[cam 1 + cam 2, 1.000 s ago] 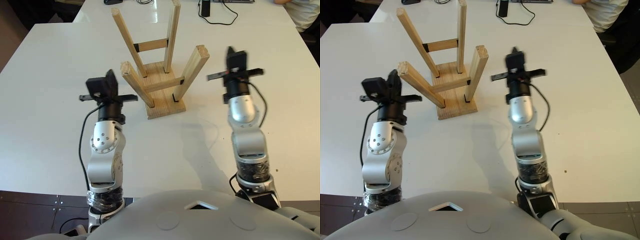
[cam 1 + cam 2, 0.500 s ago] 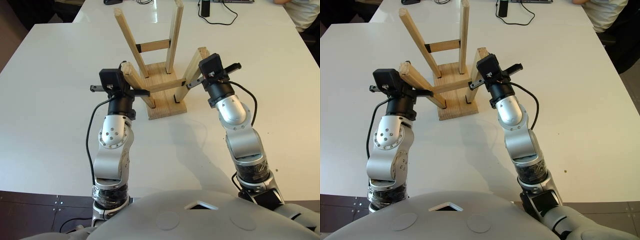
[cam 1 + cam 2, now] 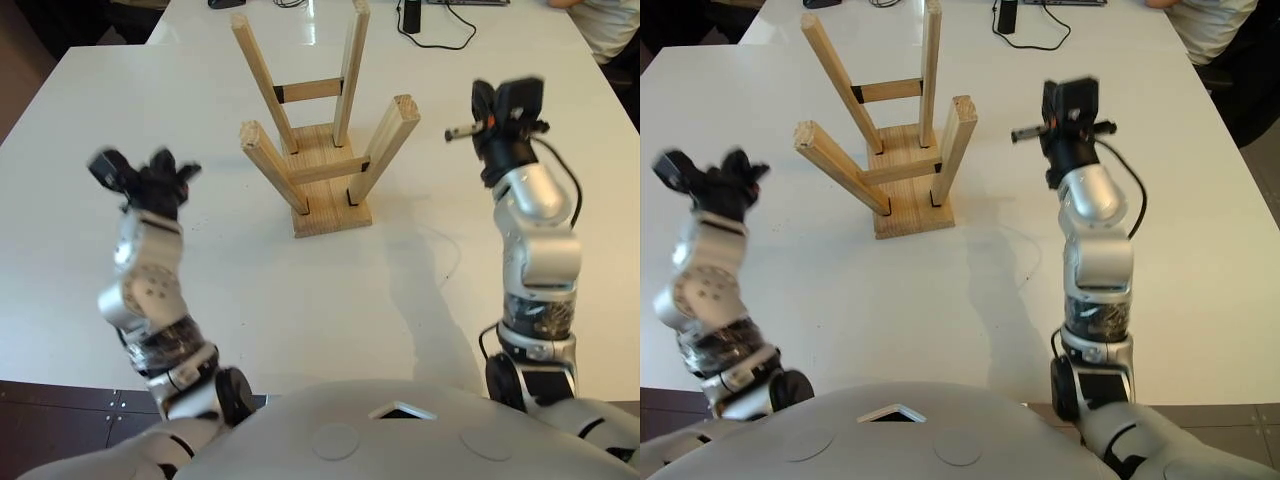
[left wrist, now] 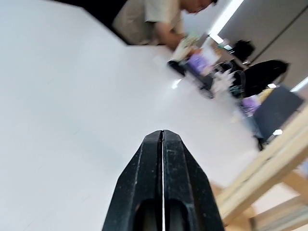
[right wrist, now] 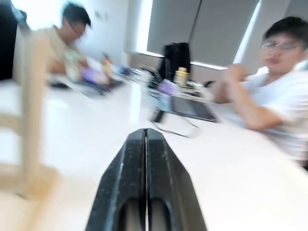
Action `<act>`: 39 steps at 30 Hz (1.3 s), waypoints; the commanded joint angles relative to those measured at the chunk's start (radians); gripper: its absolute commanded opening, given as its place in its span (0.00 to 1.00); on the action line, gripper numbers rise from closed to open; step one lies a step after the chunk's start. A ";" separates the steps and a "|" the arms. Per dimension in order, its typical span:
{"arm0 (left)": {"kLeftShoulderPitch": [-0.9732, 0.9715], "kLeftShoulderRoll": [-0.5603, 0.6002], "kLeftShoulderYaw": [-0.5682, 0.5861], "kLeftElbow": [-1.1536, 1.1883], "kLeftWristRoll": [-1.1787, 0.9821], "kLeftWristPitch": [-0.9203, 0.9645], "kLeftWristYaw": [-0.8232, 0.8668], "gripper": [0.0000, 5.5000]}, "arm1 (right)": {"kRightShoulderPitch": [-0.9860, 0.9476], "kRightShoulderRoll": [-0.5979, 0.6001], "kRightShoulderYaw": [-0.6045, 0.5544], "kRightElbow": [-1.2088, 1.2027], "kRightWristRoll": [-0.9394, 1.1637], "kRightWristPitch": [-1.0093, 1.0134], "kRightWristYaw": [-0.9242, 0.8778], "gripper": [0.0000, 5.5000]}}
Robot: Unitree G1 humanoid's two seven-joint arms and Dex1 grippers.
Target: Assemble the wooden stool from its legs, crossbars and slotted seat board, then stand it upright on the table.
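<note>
The wooden stool lies upside down in the middle of the white table, with its seat board flat on the surface. Its legs point up and splay outward, joined by crossbars. My left gripper hangs in the air well left of the stool, shut and holding nothing. The left wrist view has its closed fingers against bare white table, with a stool leg off to the right. My right gripper is raised to the right of the stool, also shut and apart from it, with a leg off to one side of it.
A black device with a cable lies at the far side of the table. Bare white tabletop surrounds the stool on the left, right and front.
Both grippers have drawn back from the stool's near legs. The left arm swung out to the left and the right arm out to the right. The stool has not moved.
</note>
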 commanded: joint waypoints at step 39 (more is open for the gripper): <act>-0.071 0.301 -0.042 0.103 -0.661 -0.127 -0.016 0.00 | -0.243 -0.091 -0.147 0.104 0.525 0.111 0.056 0.00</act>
